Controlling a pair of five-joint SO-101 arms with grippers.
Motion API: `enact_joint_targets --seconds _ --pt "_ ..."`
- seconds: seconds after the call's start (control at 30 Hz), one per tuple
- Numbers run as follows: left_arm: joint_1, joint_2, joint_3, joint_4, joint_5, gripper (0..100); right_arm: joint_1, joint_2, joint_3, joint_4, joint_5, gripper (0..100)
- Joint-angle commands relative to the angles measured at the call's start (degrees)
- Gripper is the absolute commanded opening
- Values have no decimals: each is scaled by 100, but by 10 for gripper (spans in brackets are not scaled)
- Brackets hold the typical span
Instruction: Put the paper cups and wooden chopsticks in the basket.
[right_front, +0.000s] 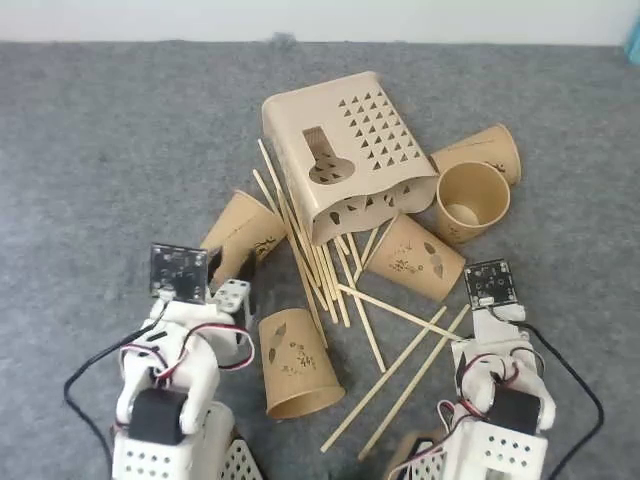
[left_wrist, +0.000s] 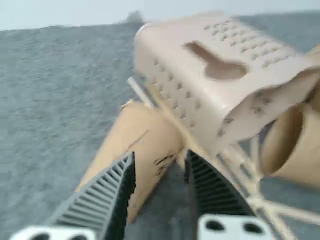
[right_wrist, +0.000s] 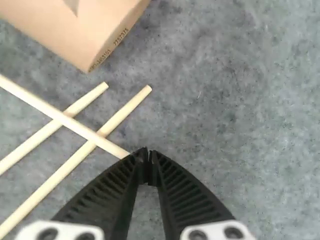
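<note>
Surface: grey carpet (right_front: 120, 150), short fuzzy nap, covers the whole work area
Background: pale wall (right_front: 300, 18) strip along the far edge
Basket: beige plastic basket (right_front: 350, 150), rounded corners, triangle perforations, keyhole-shaped cutout; tipped over mid-carpet, its edge lying over some chopsticks
Cups: five tan paper cups (right_front: 293, 365), tapered, leaf print; all on the carpet around the basket, four on their sides, one with its mouth facing up
Chopsticks: thin pale wood chopsticks (right_front: 395, 378), straight, fanned out from under the basket toward the arms, several crossing
Left gripper (left_wrist: 160, 160): ribbed black jaws spread apart, aimed at the leftmost cup; contact can't be told
Right gripper (right_wrist: 147, 154): jaws pressed together, holding nothing, tip just beside a chopstick end
</note>
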Motion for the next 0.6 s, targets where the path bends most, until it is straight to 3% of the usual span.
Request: enact_joint_targets --seconds 0.0,0.17,0.3,0.57 --pt "545 62 -646 -185 536 195 48 -92 -53 40 26 8" --pt "756 1222 -1024 -756 554 195 48 -92 -44 40 26 8" --pt "782 3235 -1815 -1345 879 195 48 -92 -44 40 26 8" --pt "1380 6840 -3591 -1521 1160 195 84 -92 -44 40 35 8"
